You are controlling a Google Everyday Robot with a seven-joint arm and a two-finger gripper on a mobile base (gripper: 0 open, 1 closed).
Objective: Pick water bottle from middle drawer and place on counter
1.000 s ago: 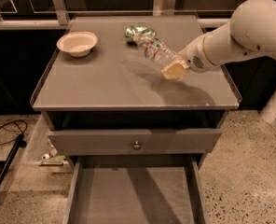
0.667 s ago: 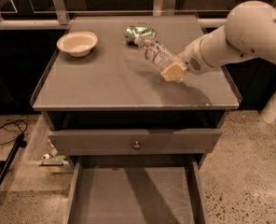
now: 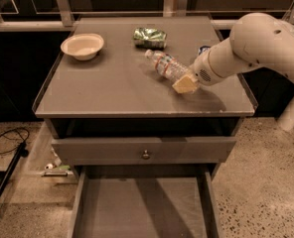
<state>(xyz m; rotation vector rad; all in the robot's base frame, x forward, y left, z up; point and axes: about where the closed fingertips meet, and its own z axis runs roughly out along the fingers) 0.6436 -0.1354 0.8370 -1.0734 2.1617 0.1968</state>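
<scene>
So, looking down on the counter from the front. Gripper over the right half of it, clamped on the bottom end of the bottle. Bottle tilted, white cap pointing up and left toward the back, label band roughly midway along. Hard to say whether touching the counter or hanging just above. Just behind the cap, a crumpled green bag near the back edge. Further left, a pale bowl, upright, well apart from the bottle. Down below, the drawer pulled wide open, flat grey floor in plain view. Above that, a drawer front with a small round knob.
</scene>
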